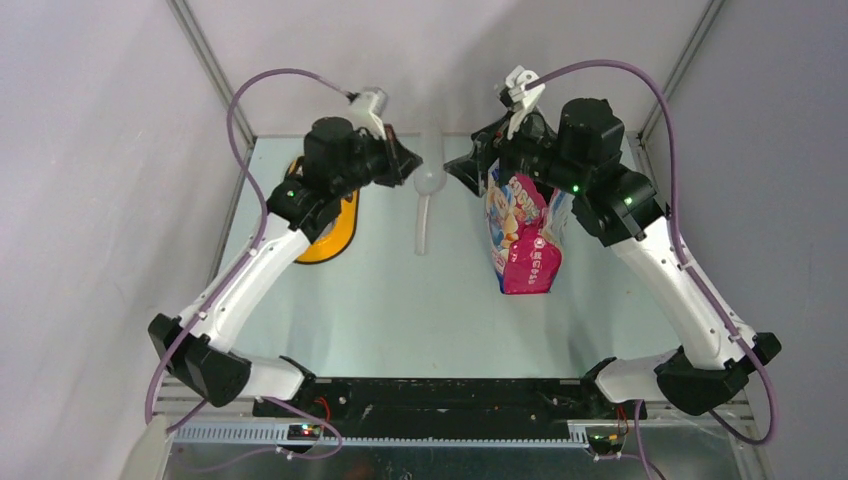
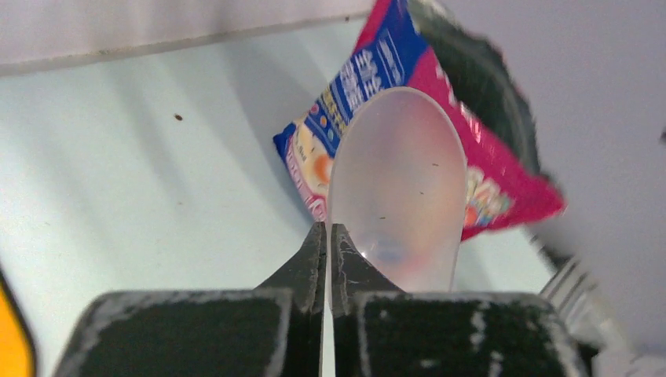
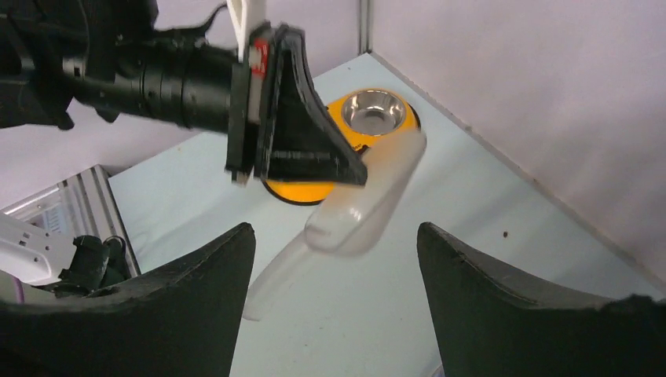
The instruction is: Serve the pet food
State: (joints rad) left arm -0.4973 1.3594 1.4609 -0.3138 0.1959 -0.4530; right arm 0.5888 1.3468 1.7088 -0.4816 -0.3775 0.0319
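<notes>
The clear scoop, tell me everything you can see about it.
The scoop is translucent, milky plastic: an oval bowl tapering to a narrow handle. The bowl looks empty apart from a few dark specks. The left gripper is shut on it near the bowl's base, holding it over the table, bowl toward the back wall.

Lab robot cell: grey panel walls (image 1: 90,150), aluminium posts (image 1: 205,50) (pale-green table (image 1: 400,310)).

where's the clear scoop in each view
top external: scoop at upper centre, just right of the left gripper
left wrist: scoop fills the middle, pinched by the left gripper
right wrist: scoop at centre, slanting down-left
shared landmark: orange bowl, only a bottom-left sliver in left wrist
</notes>
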